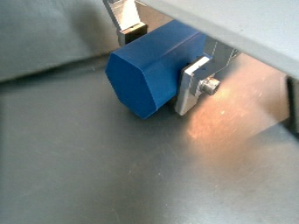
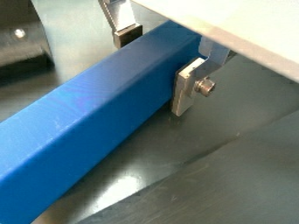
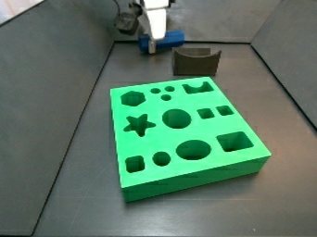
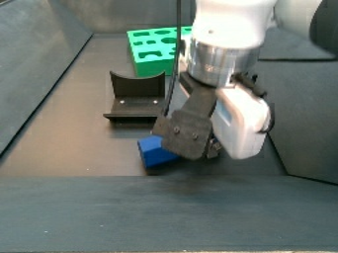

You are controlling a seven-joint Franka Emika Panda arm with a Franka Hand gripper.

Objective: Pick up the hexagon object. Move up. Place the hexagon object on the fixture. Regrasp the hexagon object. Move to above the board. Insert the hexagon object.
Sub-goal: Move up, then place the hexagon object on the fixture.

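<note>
Wrist views: the gripper (image 1: 163, 59) is clamping the hexagon object (image 1: 149, 74) w/ its jaws closed on opposite sides of the bar. One silver finger (image 1: 193, 86) w/ a bolt is pressing on the near face; the dark pad of the opposite finger (image 1: 132, 33) is touching the far face. The hexagonal end face is showing just above the grey tabletop (image 1: 105, 166). In a wrist view the gripper (image 2: 158, 61) is holding the bar, and the hexagon object (image 2: 87, 118) is running lengthwise across the frame.

Side views: the gripper (image 3: 156, 39) is sitting low at the far end of the tabletop (image 3: 74, 120), w/ the blue hexagon object (image 3: 169, 40) between its jaws, just beside the fixture (image 3: 196, 61). The board (image 3: 183, 134) is lying flat, well apart from the bar. In a side view the gripper (image 4: 179, 148) is down at the tabletop (image 4: 79, 212); the hexagon object (image 4: 156, 154) is poking out beneath it, near the fixture (image 4: 134, 97); the board (image 4: 154, 45) is lying beyond.

No readable writing or labels in any view.
</note>
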